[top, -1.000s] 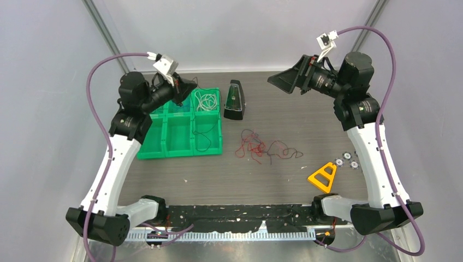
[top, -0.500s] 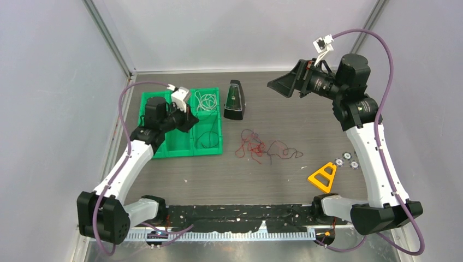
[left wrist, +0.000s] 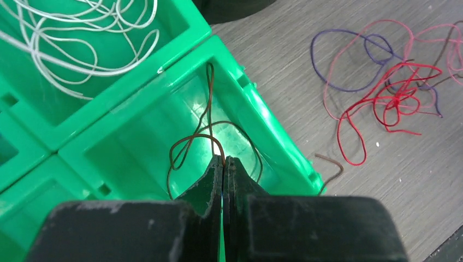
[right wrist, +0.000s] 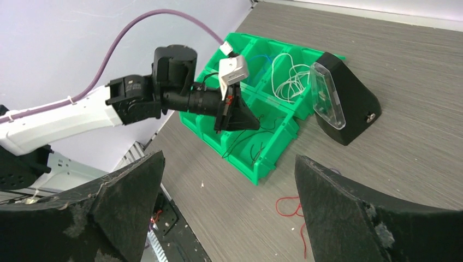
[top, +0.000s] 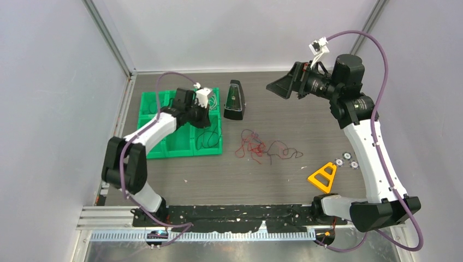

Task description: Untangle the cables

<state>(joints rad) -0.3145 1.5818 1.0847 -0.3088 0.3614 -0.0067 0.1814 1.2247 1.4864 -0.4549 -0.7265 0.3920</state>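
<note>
Grey wood-grain worktop [top: 306,125] carries one green tray [left wrist: 240,82] at left of the overhead frame and one loose tangle [top: 256,147] of red, purple and pink cables at centre; its strand count cannot be resolved. The step in hand appears to be sorting: the left claw [left wrist: 224,161], fully closed, pinches one dark cable [left wrist: 208,103] over the tray's lower-right compartment, with one white cable [top: 205,100] in the compartment above. The next move calls for releasing it there; the right claw [top: 274,87], jaws wide and holding nothing, hangs at upper right.
</note>
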